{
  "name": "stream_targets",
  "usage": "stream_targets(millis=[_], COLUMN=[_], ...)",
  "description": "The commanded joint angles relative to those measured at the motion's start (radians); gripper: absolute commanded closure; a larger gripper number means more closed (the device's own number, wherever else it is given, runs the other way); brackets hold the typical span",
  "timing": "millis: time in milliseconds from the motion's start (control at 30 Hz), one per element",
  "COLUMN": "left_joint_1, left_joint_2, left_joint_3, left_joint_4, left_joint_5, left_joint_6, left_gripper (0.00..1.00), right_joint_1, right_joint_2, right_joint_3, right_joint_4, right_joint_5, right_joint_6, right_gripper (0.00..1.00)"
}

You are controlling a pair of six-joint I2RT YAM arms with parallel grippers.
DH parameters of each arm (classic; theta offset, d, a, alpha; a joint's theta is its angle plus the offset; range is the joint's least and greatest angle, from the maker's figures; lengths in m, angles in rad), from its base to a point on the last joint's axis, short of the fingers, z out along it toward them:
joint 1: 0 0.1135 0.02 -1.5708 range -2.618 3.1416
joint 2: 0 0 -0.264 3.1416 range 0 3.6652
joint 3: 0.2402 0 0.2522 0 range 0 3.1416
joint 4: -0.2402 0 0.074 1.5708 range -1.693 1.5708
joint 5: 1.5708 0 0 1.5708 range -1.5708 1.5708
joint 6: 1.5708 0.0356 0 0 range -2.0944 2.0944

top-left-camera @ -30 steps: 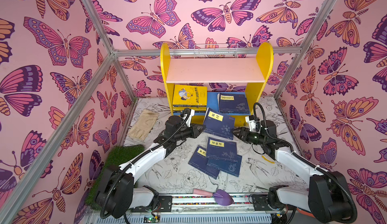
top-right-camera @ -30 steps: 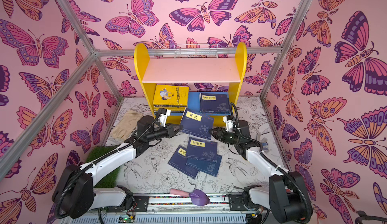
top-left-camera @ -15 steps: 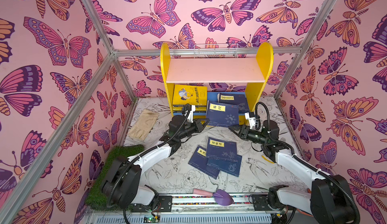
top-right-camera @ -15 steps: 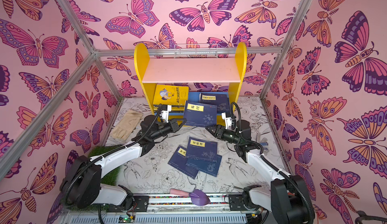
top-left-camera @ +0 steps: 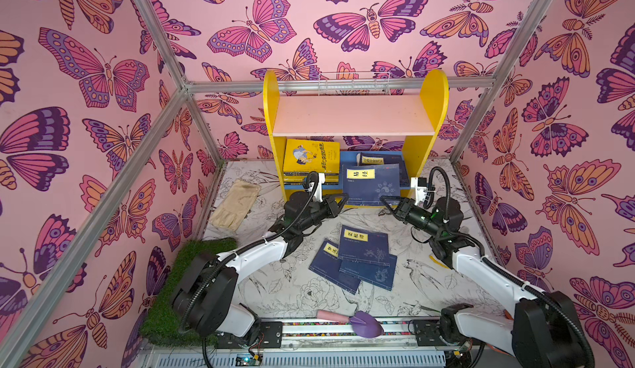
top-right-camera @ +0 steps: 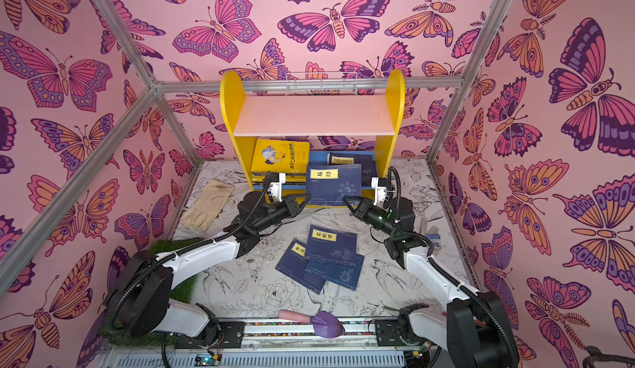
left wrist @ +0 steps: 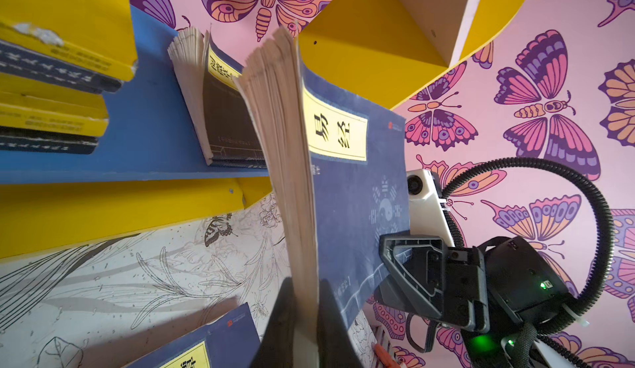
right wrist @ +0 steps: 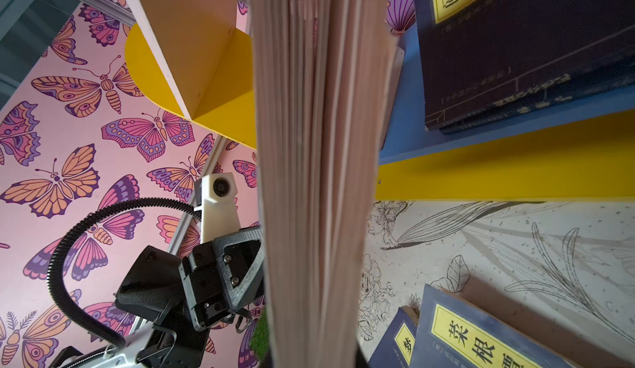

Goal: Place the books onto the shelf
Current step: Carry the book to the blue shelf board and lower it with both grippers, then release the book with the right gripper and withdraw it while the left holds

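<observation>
From above, both arms meet at the front of the shelf (top-left-camera: 350,115) (top-right-camera: 316,115) with one navy book (top-left-camera: 372,187) (top-right-camera: 335,185) between them. Its far end reaches in over the blue board (left wrist: 147,125) and covers part of a dark book (top-left-camera: 378,159) lying there. Its near edge juts out past the shelf's front. The left gripper (top-left-camera: 342,199) (top-right-camera: 305,199) is at its near left corner, the right gripper (top-left-camera: 383,199) (top-right-camera: 345,199) at its near right corner. The top views show the three floor books (top-left-camera: 364,256), overlapping, well short of the shelf. A yellow book (top-left-camera: 311,156) tops a stack on the board's left side. The left wrist view gives what those miss: the navy book's fanned page edge, a yin-yang emblem on the cover (left wrist: 354,204), and the left gripper (left wrist: 305,290) with a finger close on either side of the pages. I cannot tell if it is pinching or slack. There too the right gripper (left wrist: 388,263) is clamped on the cover's edge. The right wrist view is mostly page block (right wrist: 316,142) running down into its own jaws, closed on the book. The yellow label reads 易经. The top floor book (right wrist: 481,335) reads 菜根, with the third character cut off. A second ago the navy book was held lower, out over the floor and short of the shelf. The right jaws then stood apart beside it.
</observation>
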Motion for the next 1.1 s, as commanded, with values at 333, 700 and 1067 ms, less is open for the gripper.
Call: stream_targets(millis=[333,700,1067], left_joint_1=[0.094,0.089,0.012], left_joint_2=[-0.016,0.009,0.060], left_joint_3=[0.083,0.112,0.173], left_joint_4=[-0.224,-0.215,-0.223], left_joint_5=[0.239,0.302,0.233], left_joint_6=[0.002,0.008,0.048], left_gripper=[0.34,0.77,1.00], right_joint_1=[-0.019,-0.020,-0.121], right_joint_2=[0.051,0.090,0.041], right_joint_3=[0.105,0.156,0.134], right_joint_4=[0.108,0.024,-0.207], right_joint_5=[-0.132,-0.222,-0.071], right_joint_6=[0.031,-0.011,-0.064], right_gripper=[1.00,1.00,0.65])
